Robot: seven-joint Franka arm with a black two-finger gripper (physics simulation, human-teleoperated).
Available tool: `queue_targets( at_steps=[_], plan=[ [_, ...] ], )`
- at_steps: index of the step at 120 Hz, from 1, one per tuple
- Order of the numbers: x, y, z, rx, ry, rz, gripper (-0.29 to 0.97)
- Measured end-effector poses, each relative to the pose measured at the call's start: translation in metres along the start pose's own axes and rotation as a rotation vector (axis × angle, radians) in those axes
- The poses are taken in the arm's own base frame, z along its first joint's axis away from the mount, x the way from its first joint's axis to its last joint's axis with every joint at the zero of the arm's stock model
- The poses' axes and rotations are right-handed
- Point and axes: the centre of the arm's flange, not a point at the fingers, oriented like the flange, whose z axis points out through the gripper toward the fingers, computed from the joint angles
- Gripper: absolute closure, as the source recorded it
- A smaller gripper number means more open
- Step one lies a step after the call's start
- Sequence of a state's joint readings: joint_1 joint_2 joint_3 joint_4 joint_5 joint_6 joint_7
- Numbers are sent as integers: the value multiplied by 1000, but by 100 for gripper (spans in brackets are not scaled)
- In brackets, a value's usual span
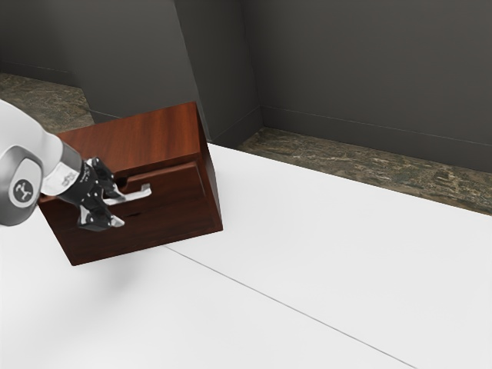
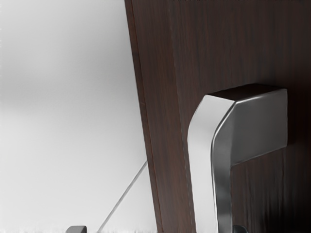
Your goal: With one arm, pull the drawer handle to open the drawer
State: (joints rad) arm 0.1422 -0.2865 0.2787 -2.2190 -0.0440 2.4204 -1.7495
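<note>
Little done: I have gripper [image 1: 112, 209] wide, straddling handle [image 1: 135, 192], no clamp yet. Drawer [image 1: 171, 201], near table's [image 1: 307, 254] far corner, looks about shut; grip and pull remain.

One wooden cabinet [image 1: 146, 138] on one white bench [image 1: 323, 254], one drawer [image 1: 181, 201], one silver handle [image 1: 138, 193], one arm [image 1: 23, 169].

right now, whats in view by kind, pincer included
wooden cabinet: 1
drawer: 1
metal handle: 1
pincer: 1
white table: 1
total: 5
</note>
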Motion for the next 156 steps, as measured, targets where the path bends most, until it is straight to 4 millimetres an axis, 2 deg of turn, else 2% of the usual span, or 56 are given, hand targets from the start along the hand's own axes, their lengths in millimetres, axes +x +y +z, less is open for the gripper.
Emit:
queue_targets(
  at_steps=[36,64,103,128,156],
  plan=[
    [-3,-11,-6,8,-12,-4,48],
    [-11,-31,-14,18,-30,8,55],
    [-16,-57,-24,37,-42,12,73],
    [-20,-75,-39,24,-30,19,78],
    [-24,-88,-45,34,-32,23,79]
  ],
)
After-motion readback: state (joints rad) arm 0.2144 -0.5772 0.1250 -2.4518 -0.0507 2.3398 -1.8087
